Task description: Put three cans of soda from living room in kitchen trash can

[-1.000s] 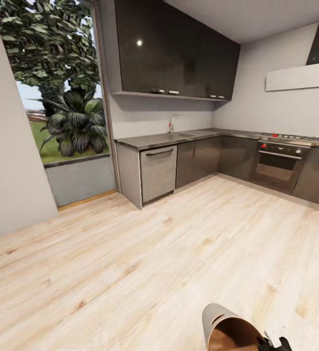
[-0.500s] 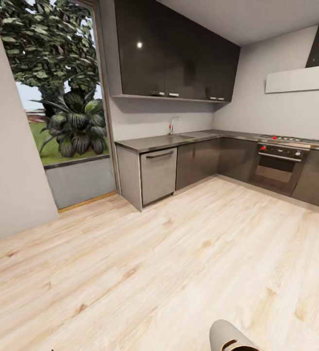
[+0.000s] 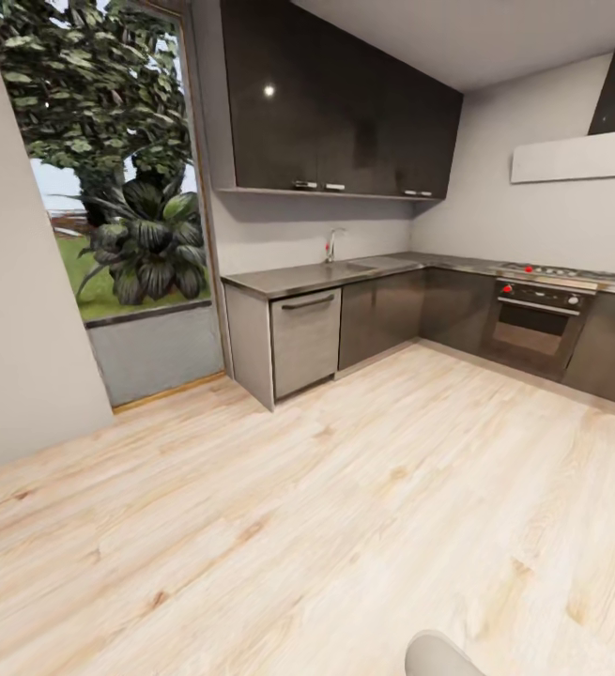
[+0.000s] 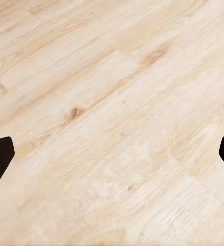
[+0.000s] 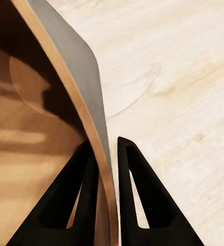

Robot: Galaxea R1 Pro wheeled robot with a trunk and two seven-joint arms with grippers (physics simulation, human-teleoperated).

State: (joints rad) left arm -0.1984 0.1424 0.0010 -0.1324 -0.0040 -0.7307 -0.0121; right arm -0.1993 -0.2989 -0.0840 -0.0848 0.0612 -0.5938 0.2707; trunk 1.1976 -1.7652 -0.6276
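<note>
- The kitchen (image 3: 373,282) took up most of the head view: pale wood floor (image 3: 279,526) across the lower half, glossy dark upper cabinets (image 3: 335,103) top centre, steel counter (image 3: 316,274) with a faucet (image 3: 330,246) mid-frame, oven (image 3: 537,319) with red knobs at the right.
- Big window (image 3: 110,169) with leafy plants sat in the upper left.
- The tash can (image 3: 438,655) just peeked in at the bottom edge, right of centre, grey outside.
- Right gripper (image 5: 107,154) had its fingers pinched narrow on the bin's rim, one inside the brown interior, one outside.
- Left gripper (image 4: 112,154) hung over bare floor, fingers spread wide, holding nothing.
</note>
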